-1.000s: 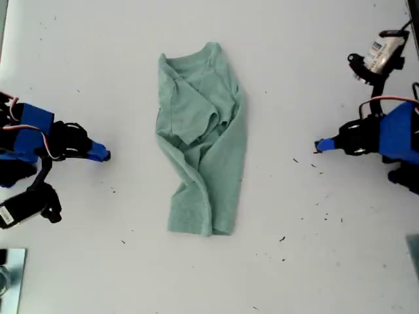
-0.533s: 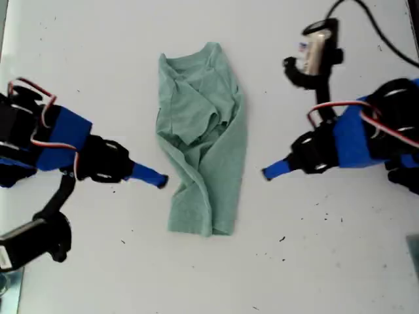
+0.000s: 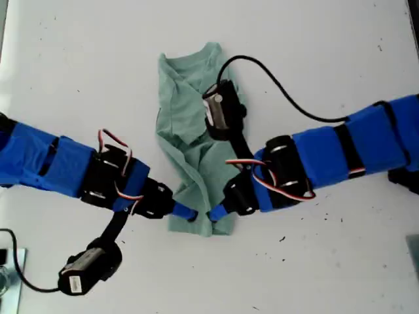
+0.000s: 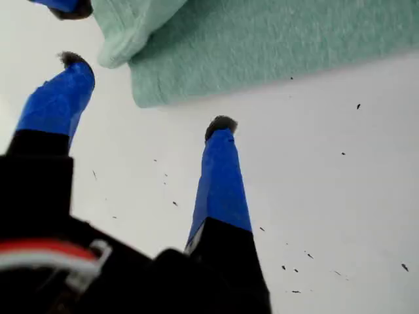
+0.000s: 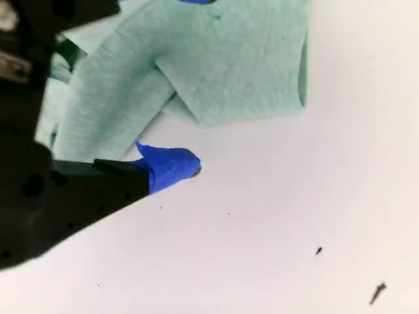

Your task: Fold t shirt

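The pale green t shirt lies crumpled lengthwise in the middle of the white table, neck at the far end. Both arms reach in to its near hem. My first gripper comes from the exterior view's left and stands open, its two blue fingers spread just short of a hem corner, holding nothing. My second gripper comes from the exterior view's right. Only one blue finger shows plainly, held above the table beside the folded hem; its other jaw is hidden.
The second arm's wrist camera and black cable hang over the shirt's middle. The first arm's camera sits low near the exterior view's bottom left. Small dark specks dot the white table.
Both arms have swung in from the table's sides and met at the shirt's near hem. The shirt itself lies as before.
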`<control>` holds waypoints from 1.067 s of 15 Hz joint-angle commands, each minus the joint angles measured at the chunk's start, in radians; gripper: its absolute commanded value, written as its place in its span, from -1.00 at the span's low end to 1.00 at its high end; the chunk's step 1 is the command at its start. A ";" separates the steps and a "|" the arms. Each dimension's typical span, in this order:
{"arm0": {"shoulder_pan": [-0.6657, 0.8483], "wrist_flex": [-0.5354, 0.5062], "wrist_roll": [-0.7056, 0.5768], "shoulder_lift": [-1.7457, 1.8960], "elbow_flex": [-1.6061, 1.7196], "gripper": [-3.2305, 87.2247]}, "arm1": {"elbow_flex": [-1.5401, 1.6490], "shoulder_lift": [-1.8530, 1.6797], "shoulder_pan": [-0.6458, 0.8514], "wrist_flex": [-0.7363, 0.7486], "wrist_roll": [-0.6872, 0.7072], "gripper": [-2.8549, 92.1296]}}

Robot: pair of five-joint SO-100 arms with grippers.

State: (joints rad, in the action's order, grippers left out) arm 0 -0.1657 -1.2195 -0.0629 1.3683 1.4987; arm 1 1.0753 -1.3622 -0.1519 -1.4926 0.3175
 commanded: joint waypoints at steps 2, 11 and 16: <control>-0.012 0.000 -0.006 -0.202 -0.189 -0.14 | -0.067 0.101 -0.043 0.043 -0.060 -0.24; -0.041 -0.057 -0.012 -0.468 -0.486 -0.93 | -0.092 0.364 -0.066 0.201 -0.077 -0.90; -0.147 -0.029 -0.117 -0.227 -0.563 -0.93 | -0.098 -0.064 -0.161 0.123 0.074 -0.90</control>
State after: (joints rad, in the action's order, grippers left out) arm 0 -0.2378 -1.2548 -0.1565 1.0017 0.9587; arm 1 1.0017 -1.2471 -0.2623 -1.3361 0.3590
